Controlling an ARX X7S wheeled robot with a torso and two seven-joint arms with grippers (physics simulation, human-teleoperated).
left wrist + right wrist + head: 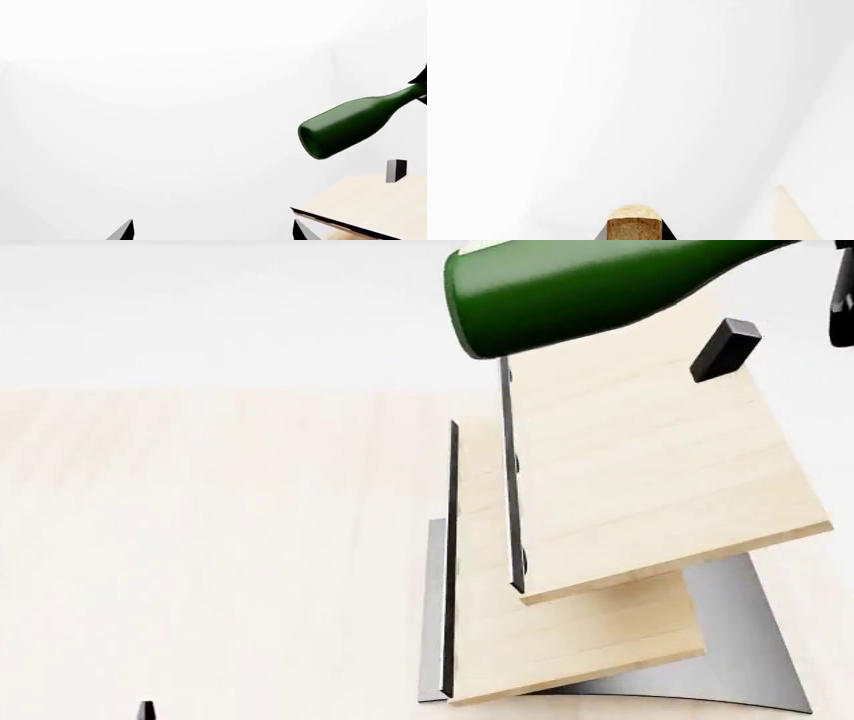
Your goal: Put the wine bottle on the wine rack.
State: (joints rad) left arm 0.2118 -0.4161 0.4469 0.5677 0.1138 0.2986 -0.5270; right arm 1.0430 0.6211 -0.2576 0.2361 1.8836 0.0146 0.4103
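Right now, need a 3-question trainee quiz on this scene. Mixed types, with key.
1. True or false: the wine bottle already rests on the wine rack.
2. Which end of the bottle shows in the right wrist view? A) base B) cork top C) label
3. Fill in: the small black block sits on the rack's ____ panel.

Key: 1 false, it hangs tilted above the top panel. 2 B. 3 top.

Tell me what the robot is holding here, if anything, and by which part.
The right gripper holds the wine bottle by its cork-topped neck end; the left gripper is open and empty.
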